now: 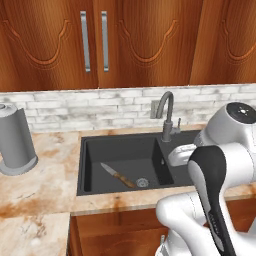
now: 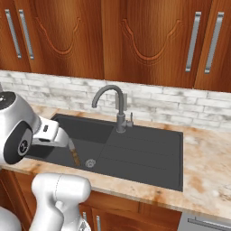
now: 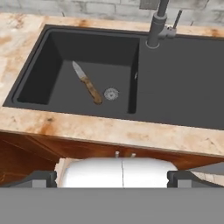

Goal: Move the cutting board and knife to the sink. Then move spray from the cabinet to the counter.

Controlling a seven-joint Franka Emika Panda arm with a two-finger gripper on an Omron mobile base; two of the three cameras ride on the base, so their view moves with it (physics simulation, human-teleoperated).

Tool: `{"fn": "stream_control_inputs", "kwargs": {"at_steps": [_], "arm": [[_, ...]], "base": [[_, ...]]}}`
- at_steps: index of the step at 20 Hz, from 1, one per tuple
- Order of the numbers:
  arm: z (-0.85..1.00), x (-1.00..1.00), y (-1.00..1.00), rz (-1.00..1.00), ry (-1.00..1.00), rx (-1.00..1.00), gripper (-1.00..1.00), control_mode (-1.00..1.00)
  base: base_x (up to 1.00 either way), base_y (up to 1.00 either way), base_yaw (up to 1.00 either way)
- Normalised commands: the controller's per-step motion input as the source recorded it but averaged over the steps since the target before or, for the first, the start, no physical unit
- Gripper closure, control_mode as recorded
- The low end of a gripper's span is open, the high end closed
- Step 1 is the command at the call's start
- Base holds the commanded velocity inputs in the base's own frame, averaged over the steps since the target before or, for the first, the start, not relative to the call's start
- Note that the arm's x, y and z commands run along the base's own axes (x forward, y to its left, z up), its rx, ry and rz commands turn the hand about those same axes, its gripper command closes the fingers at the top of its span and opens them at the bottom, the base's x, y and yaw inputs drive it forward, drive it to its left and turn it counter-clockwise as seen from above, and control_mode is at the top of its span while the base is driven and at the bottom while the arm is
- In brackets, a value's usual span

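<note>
Knife (image 3: 86, 83) is lying flat in the sink (image 3: 39, 87) basin, handle end just beside the round drain (image 3: 111, 93), blade pointing toward the basin's back-left. Claw (image 3: 112, 177) is hovering over the desk (image 3: 131, 133) front edge w/ jaws standing fully apart, gripping nothing. Gooseneck faucet (image 1: 167, 112) is standing behind the sink. Upper cabinet (image 1: 95, 42) doors are sitting shut. Grey paper-towel holder (image 1: 15, 142) is standing on the desk at left.
</note>
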Motion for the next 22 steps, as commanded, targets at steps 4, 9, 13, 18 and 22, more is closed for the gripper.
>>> {"fn": "stream_control_inputs", "kwargs": {"at_steps": [4,9,13,18,22], "arm": [[0.0,-0.13,-0.1,0.0,-0.05,0.0,-1.0,-1.0],[0.0,0.0,0.0,0.0,0.0,0.0,-1.0,1.0],[0.0,0.0,0.0,0.0,0.0,0.0,-1.0,1.0],[0.0,0.0,0.0,0.0,0.0,0.0,-1.0,1.0],[0.0,0.0,0.0,0.0,0.0,0.0,-1.0,1.0]], "base": [[0.0,0.0,0.0],[-0.83,-0.14,0.0],[-0.99,-0.02,0.0],[-1.0,-0.09,0.06],[-0.94,-0.65,0.27]]}}
